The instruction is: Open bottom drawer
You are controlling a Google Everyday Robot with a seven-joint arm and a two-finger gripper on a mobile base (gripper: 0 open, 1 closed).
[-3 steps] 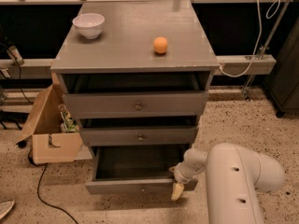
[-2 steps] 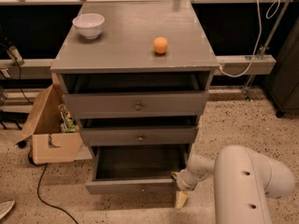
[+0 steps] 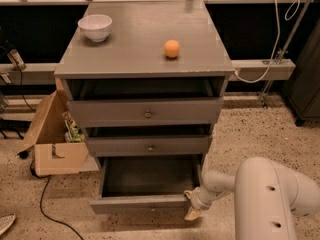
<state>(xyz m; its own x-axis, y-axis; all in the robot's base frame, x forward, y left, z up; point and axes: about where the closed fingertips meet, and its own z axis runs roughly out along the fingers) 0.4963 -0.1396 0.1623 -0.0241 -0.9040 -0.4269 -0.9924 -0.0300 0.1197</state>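
The grey bottom drawer point(image 3: 145, 203) stands pulled far out of the cabinet, its dark inside showing; its front panel is seen from above and its knob is visible. My gripper point(image 3: 192, 213) sits low at the drawer's front right corner, at the panel's right end, on the end of the white arm point(image 3: 270, 194). The middle drawer point(image 3: 150, 146) and top drawer point(image 3: 147, 113), each with a small brass knob, stand slightly out.
A white bowl point(image 3: 95, 27) and an orange ball point(image 3: 171, 48) rest on the cabinet top point(image 3: 140, 39). An open cardboard box point(image 3: 55, 134) stands on the speckled floor at the cabinet's left. A black cable point(image 3: 45, 204) runs over the floor at front left.
My gripper and arm have moved a little outward at the drawer's front right corner. The bottom drawer stands a little further out than before.
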